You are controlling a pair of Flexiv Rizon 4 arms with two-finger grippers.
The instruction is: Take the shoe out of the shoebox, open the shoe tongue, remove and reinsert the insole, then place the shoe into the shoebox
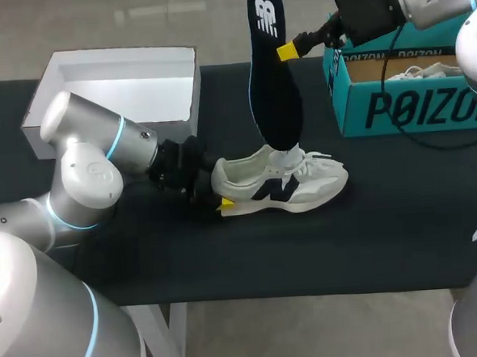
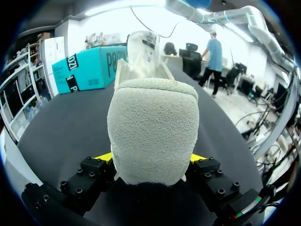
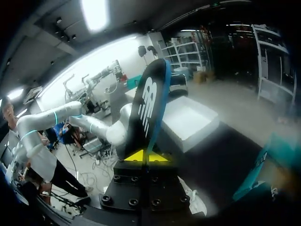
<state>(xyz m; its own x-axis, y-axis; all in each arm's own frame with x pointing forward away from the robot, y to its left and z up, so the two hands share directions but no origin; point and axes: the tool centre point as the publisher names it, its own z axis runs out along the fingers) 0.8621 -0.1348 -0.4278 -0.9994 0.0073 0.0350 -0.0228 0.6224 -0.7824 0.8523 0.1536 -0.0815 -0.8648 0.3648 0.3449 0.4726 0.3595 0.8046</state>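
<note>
Left arm: the left end effector [image 1: 212, 188] is at the heel of the shoe [image 1: 283, 184]. In the left wrist view the fuzzy heel [image 2: 153, 127] fills the space between the two yellow tips, one pressed on each side, so the left end effector [image 2: 150, 159] is clamped on the shoe. The shoe lies on its sole on the black table [image 1: 387, 226], near the middle, with its toe pointing towards my right.

Right arm: the right end effector [image 1: 287, 51] is raised above the table and pinches the dark insole [image 1: 272, 71] by one edge near its upper end. The right wrist view agrees: the yellow tips [image 3: 146, 155] are closed together on the insole [image 3: 148, 108], which stands up ahead of them.

The insole hangs close to upright. Its lower end meets the shoe's opening in the head view. I cannot tell whether it sits inside the shoe or only in front of it.

Teal shoebox [image 1: 412, 95]: far right of the table, open, with a second shoe [image 1: 426, 71] inside, well apart from the held shoe.

White box [image 1: 119, 85]: far left, open.
</note>
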